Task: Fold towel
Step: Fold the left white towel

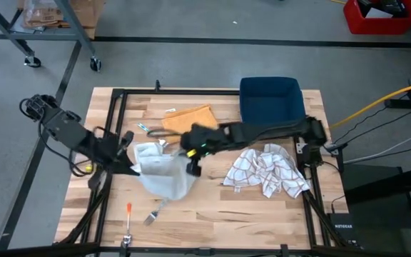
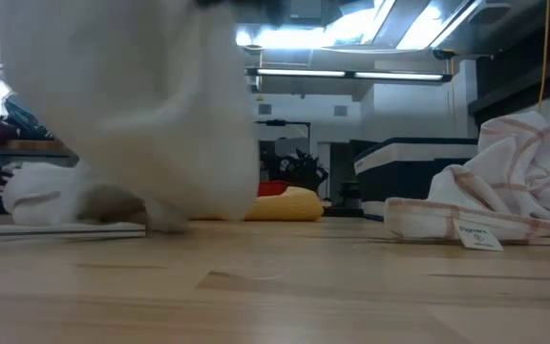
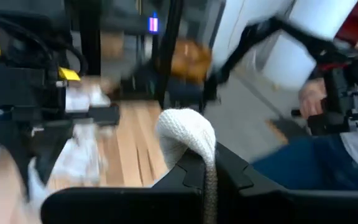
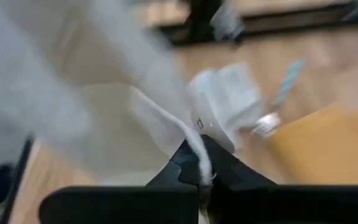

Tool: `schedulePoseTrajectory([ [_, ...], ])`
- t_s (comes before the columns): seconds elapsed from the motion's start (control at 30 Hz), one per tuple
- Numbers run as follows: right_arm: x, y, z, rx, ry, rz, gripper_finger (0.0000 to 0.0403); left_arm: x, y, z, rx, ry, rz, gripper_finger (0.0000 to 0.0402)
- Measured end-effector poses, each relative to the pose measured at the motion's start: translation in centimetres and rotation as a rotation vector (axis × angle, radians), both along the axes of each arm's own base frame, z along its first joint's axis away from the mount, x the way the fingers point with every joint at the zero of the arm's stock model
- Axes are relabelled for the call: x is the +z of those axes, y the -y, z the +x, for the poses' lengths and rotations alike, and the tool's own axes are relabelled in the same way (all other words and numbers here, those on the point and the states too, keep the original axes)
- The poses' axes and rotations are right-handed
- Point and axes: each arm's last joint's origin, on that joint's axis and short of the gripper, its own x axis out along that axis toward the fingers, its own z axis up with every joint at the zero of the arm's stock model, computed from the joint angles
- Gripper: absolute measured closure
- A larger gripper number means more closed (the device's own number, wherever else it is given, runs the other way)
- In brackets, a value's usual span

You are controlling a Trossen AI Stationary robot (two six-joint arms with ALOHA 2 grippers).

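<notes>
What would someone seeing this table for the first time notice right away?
A plain white cloth towel hangs bunched at the table's middle, pinched by both claws: the left claw at its left side and the right claw reaching across from the right. A crumpled white checked towel lies to the right, below a dark blue bin.

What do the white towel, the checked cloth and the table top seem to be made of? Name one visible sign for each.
White towel: probably soft woven cotton; it droops limply and shows a ribbed weave.
Checked cloth: thin fabric, likely cotton; it lies crumpled in folds.
Table top: jointed wooden strips, smooth finish; visible grain.
</notes>
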Motion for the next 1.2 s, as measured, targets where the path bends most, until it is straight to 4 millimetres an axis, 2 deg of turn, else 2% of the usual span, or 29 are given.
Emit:
schedulePoseTrajectory([
  [0.13,5.7,1.0,-3.9,-0.136,0.152,-0.106,0.0398,2.2,-0.5,-0.2,0.070,0.249,0.055,0.0401],
  [0.3,12.4,2.1,-9.1,-0.306,0.399,-0.186,0.0400,5.0,-1.7,-0.7,0.243,0.557,0.156,0.0401],
  [0.4,15.6,2.5,-11.8,-0.342,0.569,-0.184,0.0400,6.5,-2.5,-1.1,0.345,0.704,0.188,0.0401],
  [0.57,19.6,2.8,-15.1,-0.346,0.809,-0.216,0.0399,8.4,-3.9,-1.9,0.505,0.912,0.193,0.0401],
  [0.77,22.4,3.1,-17.7,-0.378,1.028,-0.239,0.0399,10.2,-5.6,-3.8,0.704,1.149,0.118,0.0401],
  [0.93,23.5,3.2,-18.6,-0.397,1.123,-0.271,0.0399,10.9,-6.7,-5.1,0.816,1.271,0.062,0.0401],
  [1.2,23.9,3.3,-19.2,-0.433,1.140,-0.306,0.0399,11.0,-7.1,-5.6,0.807,1.294,-0.018,0.0401],
])
